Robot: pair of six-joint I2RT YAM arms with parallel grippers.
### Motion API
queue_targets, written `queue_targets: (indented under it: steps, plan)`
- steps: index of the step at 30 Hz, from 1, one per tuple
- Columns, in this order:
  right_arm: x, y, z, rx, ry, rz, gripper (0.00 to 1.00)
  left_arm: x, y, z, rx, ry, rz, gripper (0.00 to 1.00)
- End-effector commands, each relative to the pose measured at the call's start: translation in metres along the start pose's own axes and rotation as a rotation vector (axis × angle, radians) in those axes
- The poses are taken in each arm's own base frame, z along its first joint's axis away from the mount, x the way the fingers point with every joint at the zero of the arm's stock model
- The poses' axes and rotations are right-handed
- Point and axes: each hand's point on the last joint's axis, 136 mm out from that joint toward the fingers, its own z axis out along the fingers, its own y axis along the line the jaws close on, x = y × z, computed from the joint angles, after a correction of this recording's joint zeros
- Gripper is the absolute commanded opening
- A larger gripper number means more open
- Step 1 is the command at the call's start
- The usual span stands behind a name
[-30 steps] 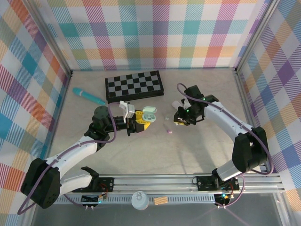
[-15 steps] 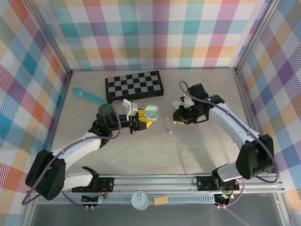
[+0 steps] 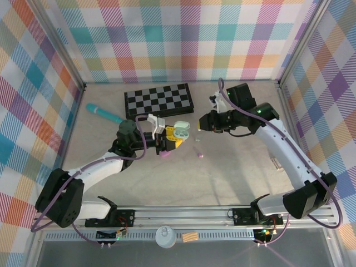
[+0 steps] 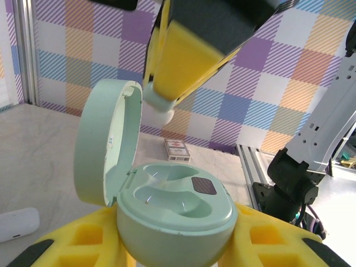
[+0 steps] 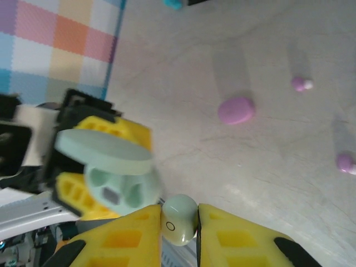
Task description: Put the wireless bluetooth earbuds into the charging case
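My left gripper is shut on the base of the pale green charging case, which stands open with its lid raised and both wells empty. My right gripper hangs just right of the case, shut on a pale green earbud pinched between its yellow fingers. In the left wrist view that gripper hovers above the case, its tip near the lid's edge. Two pink earbuds lie on the table.
A pink pebble-shaped case lies on the table below the grippers. A folded chessboard and a teal pen-like object lie at the back left. A white case and a small box sit on the table.
My right gripper has risen and moved left toward the open case with the green earbud. My left gripper has carried the case a little right and toward the back.
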Motion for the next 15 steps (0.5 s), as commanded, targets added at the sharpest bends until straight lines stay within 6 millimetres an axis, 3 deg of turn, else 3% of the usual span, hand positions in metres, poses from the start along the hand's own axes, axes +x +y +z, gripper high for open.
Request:
queue_targets:
  steps: [1, 6, 15]
  plan:
    - [-0.002, 0.032, -0.001, -0.094, 0.016, -0.068, 0.21, -0.024, -0.006, 0.001, 0.046, -0.056, 0.076, 0.34]
    - [0.002, 0.048, 0.009, -0.131, 0.048, -0.111, 0.2, -0.026, -0.007, 0.001, 0.053, -0.06, 0.082, 0.34]
    - [0.005, 0.048, 0.02, -0.129, 0.077, -0.129, 0.2, -0.033, -0.013, 0.0, 0.072, -0.076, 0.083, 0.34]
